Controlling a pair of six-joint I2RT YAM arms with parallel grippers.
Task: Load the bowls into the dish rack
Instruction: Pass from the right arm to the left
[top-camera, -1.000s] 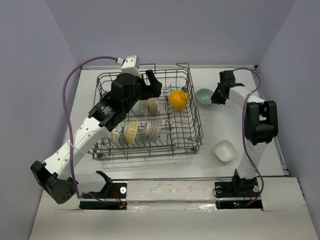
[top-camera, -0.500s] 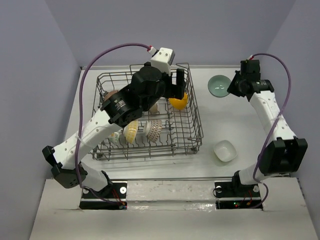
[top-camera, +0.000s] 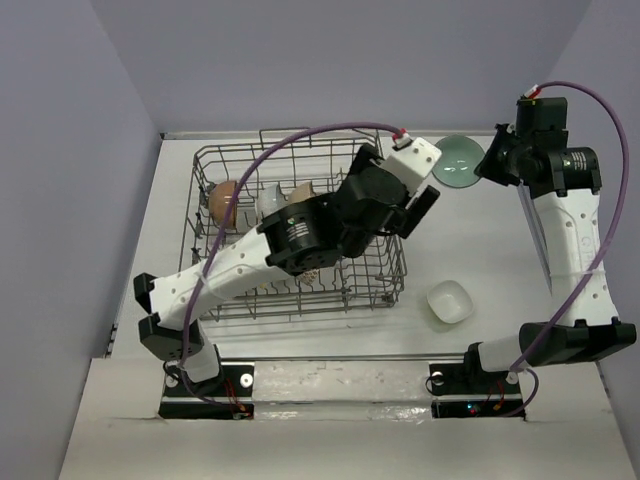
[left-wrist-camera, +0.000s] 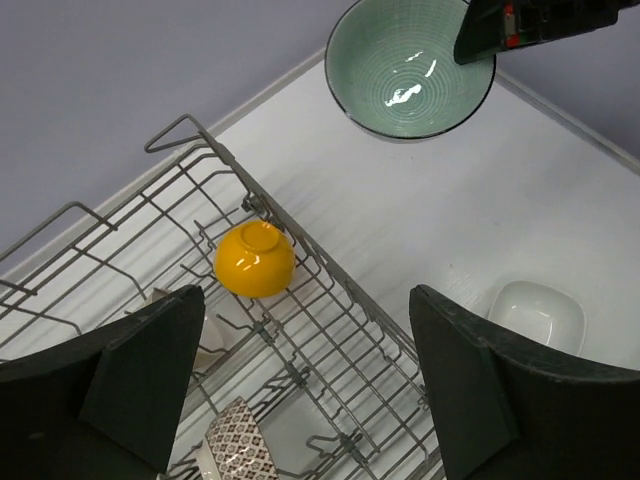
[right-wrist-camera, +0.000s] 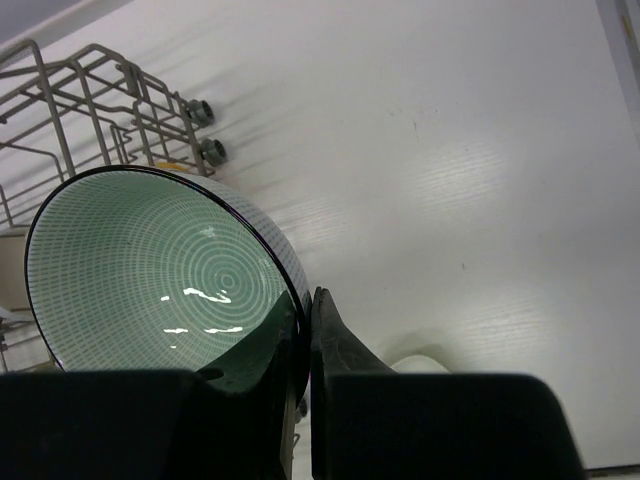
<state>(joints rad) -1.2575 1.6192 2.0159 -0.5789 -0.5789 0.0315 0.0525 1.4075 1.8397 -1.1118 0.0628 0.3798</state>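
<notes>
So the right gripper (right-wrist-camera: 305, 322) is pinched onto the rim of the teal bowl (top-camera: 457, 160), one finger inside the bowl and one outside. It looks lifted off the table (top-camera: 480, 250), out past the far right corner of the dish rack (top-camera: 196, 165). That means the rack is to the bowl's left and a bit nearer, and the left arm is obviously the one to bring it over. Coming to take the bowl, I'd say, is the left arm. It's stretched diagonally across the rack with the left gripper (left-wrist-camera: 305, 300) hanging over the right-hand rim, fingers spread wide and holding nothing, reaching towards the bowl. In the rack there's a yellow bowl (left-wrist-camera: 255, 260) upside down near the far right corner, a patterned bowl (left-wrist-camera: 238, 442) nearer in, and a brown bowl (top-camera: 222, 201) over on the far left. The white squarish bowl (top-camera: 450, 301) sits on the table, right of the rack's near corner.
</notes>
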